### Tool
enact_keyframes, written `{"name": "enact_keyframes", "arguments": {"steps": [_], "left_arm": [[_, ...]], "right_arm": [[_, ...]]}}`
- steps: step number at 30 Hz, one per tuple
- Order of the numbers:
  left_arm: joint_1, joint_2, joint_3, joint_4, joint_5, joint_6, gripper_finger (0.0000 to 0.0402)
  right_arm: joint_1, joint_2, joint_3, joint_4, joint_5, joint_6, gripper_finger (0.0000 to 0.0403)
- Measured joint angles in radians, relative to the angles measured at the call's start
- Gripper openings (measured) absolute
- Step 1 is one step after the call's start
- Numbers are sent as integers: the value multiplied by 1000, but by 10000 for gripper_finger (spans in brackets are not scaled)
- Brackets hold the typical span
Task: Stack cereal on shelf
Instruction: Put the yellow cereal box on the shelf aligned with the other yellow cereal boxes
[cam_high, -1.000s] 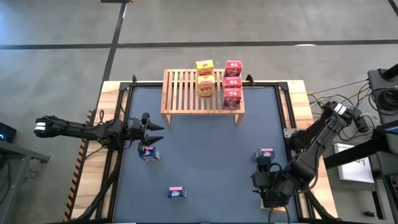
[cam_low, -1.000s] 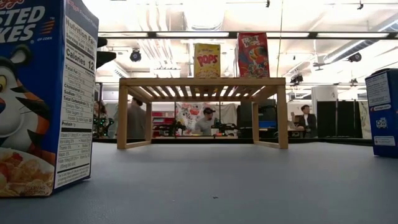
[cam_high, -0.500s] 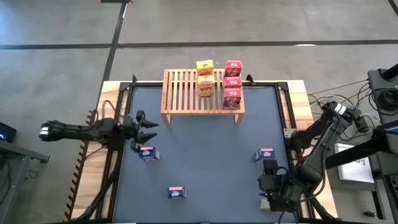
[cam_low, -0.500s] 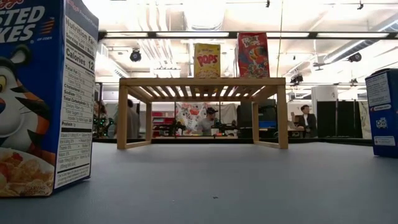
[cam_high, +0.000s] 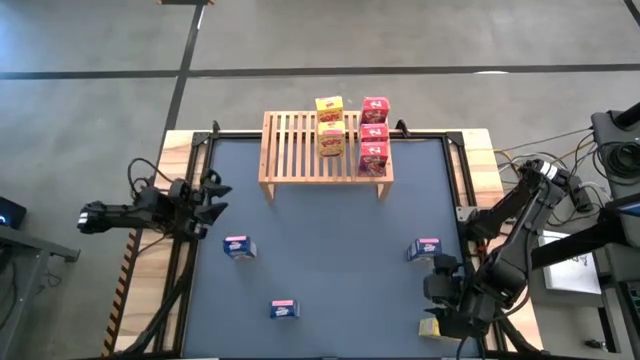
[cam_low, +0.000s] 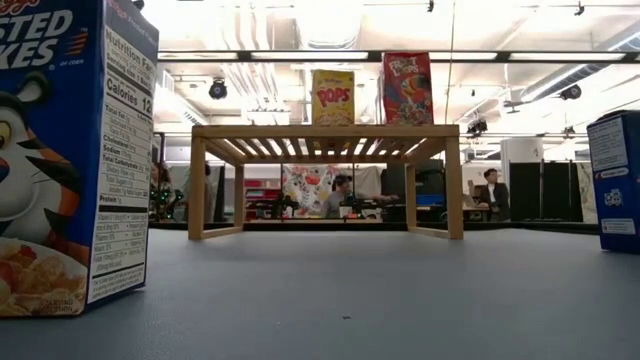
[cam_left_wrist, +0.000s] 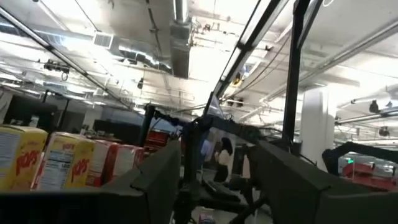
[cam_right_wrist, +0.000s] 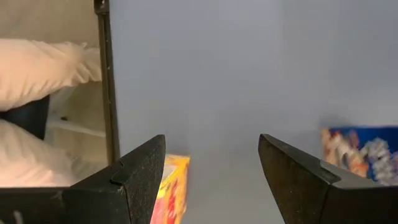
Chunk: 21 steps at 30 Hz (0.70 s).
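Observation:
The wooden shelf (cam_high: 325, 148) stands at the table's far edge, and it also shows in the low view (cam_low: 325, 135). On its slats stand a row of yellow boxes (cam_high: 331, 125) and three red boxes (cam_high: 374, 132). Three blue boxes stand on the table: near left (cam_high: 238, 246), near middle (cam_high: 283, 309) and right (cam_high: 425, 249). Another yellow box (cam_high: 430, 327) lies at the near right corner. My left gripper (cam_high: 215, 193) is open and empty at the table's left edge. My right gripper (cam_high: 438, 290) is open and empty between the right blue box and that yellow box (cam_right_wrist: 174, 186).
Black frame bars (cam_high: 195, 240) run along the table's sides. In the low view one blue box (cam_low: 70, 150) fills the left and another (cam_low: 615, 180) stands at the right. People sit in the room behind the shelf. Free mat (cam_high: 330, 250) lies in the middle.
My left gripper has drawn back from over the left blue box toward the table's left edge; the box stays standing. My right gripper has moved toward the table's right edge; the right blue box stays where it was.

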<state>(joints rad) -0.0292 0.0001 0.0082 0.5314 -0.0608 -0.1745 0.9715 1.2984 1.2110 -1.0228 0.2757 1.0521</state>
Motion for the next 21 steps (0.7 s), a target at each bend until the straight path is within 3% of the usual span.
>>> {"name": "enact_keyframes", "arguments": {"steps": [10, 12, 17, 21], "left_arm": [[0, 10, 0, -27, -8, 0, 193], [0, 18, 0, -40, -132, 10, 193], [1, 52, 0, -104, -584, 112, 193], [1, 74, 0, -110, -843, 140, 193]], "right_arm": [[70, 0, 0, 3, -76, 162, 247], [86, 0, 0, 2, -98, 197, 247], [127, 0, 0, 5, -127, 301, 247], [150, 3, 0, 7, -124, 336, 247]]}}
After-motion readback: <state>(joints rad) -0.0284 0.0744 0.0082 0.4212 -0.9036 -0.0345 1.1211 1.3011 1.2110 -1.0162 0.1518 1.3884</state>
